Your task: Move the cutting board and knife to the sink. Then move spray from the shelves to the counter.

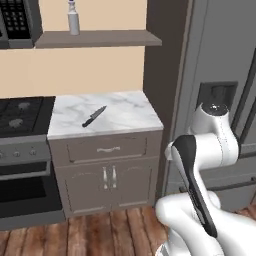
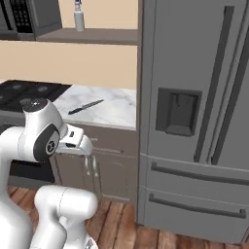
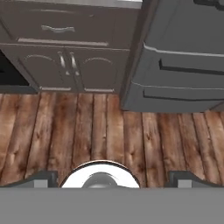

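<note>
The knife [image 1: 94, 116] [image 2: 86, 106], black-handled with a silver blade, lies slantwise on the white marble counter [image 1: 125, 112] [image 2: 119, 107]. Above it, the light-grey spray [image 1: 73, 18] [image 2: 79, 17] stands upright on the brown-grey shelves [image 1: 110, 38] [image 2: 97, 35]. My arm is folded low in front of the cabinets, well short of the counter. In the hand view my gripper [image 3: 116, 179] is open, its fingertips [image 3: 43, 178] wide apart with nothing between them, looking down at the floor. The cutting board and the sink are out of view.
A black stove [image 1: 20, 115] adjoins the counter on the left, under a microwave [image 1: 17, 22]. A tall grey fridge [image 2: 194, 121] stands right of the counter. Grey cabinet doors [image 3: 74, 65] and a drawer sit below the worktop, above wooden floor [image 3: 109, 131].
</note>
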Motion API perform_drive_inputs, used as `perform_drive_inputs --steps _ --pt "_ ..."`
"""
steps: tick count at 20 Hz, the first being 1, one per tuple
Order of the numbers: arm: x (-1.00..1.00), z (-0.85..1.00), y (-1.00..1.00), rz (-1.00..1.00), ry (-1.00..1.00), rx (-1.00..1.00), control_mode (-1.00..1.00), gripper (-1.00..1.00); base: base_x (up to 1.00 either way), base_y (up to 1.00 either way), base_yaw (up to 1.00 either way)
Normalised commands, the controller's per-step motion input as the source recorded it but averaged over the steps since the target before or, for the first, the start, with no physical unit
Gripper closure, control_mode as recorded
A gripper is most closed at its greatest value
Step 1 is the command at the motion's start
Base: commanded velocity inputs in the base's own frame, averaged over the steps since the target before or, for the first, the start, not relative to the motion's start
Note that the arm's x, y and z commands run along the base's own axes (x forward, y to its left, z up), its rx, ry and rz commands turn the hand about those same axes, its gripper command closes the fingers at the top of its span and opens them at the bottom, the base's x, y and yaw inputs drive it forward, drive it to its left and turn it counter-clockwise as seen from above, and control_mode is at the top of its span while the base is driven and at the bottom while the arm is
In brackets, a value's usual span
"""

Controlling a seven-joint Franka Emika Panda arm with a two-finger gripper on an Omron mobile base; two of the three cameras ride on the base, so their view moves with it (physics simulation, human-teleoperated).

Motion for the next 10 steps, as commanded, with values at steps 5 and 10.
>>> perform_drive_inputs --steps 5,10 --pt "0.00 0.00 0.00 0.00 0.00 0.00 1.00 -1.00 0.64 1.00 -0.16" --pt "0.00 0.00 0.00 0.00 0.00 0.00 1.00 -1.00 0.99 0.97 -0.16"
